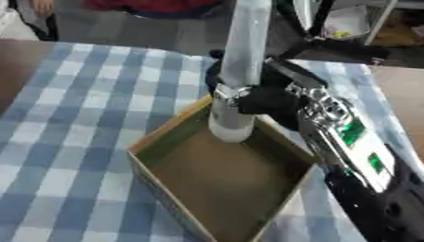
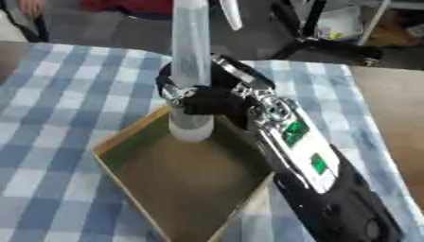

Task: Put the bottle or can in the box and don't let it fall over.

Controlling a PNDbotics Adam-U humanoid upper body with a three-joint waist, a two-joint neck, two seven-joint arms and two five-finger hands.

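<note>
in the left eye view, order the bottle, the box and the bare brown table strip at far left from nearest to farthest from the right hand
1. The bottle: upright, with the right hand curled round its lower part, at the box's far corner.
2. The box: open cardboard, just below and left of the hand on the checked cloth.
3. The bare brown table strip: far left, beyond the cloth's edge.

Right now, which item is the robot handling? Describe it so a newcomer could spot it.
On the blue-and-white checked tablecloth sits an open brown box. At its far corner stands the bottle: tall, pale, translucent, upright, with the right hand wrapped round its lower part. Nothing else in the box is tall or pale.
</note>
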